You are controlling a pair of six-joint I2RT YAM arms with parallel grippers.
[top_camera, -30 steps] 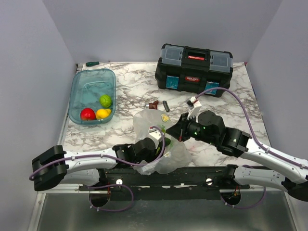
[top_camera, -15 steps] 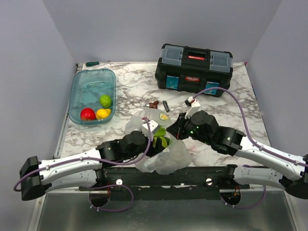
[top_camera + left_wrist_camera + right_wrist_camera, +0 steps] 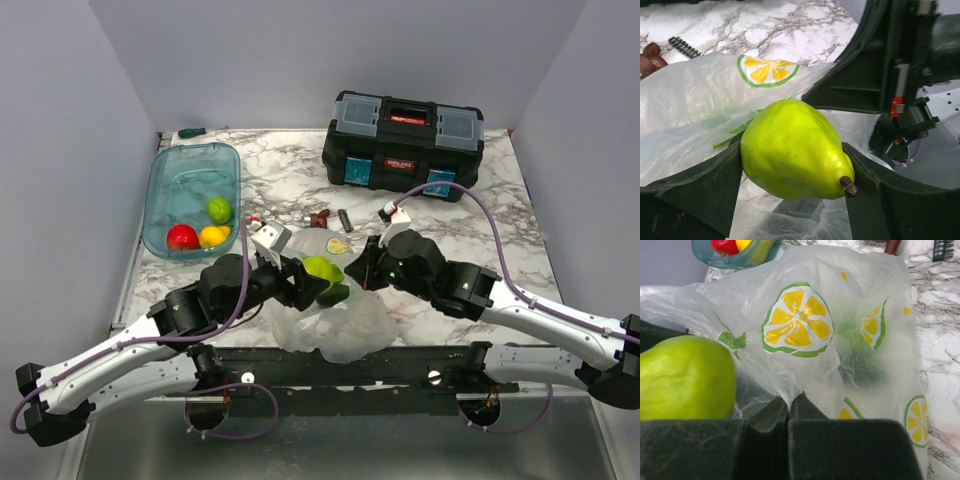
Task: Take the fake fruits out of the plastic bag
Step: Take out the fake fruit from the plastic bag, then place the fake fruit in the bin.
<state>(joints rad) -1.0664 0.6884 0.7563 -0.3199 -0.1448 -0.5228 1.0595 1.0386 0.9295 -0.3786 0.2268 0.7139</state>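
My left gripper is shut on a lime-green fake pear, held just above the mouth of the clear plastic bag. In the left wrist view the pear sits between both fingers, brown stem to the right, over the lemon-print bag. My right gripper is shut on a fold of the bag, pinching it. The pear shows at the left of the right wrist view. A dark green fruit shows dimly inside the bag. Red, yellow and green fruits lie in the teal tub.
A black toolbox stands at the back right. Small brown and black hardware bits lie on the marble table behind the bag. A green-handled tool lies at the back wall. The two wrists are close together over the bag.
My left gripper has come up out of the bag with the pear. The right gripper has kept its pinch on the bag.
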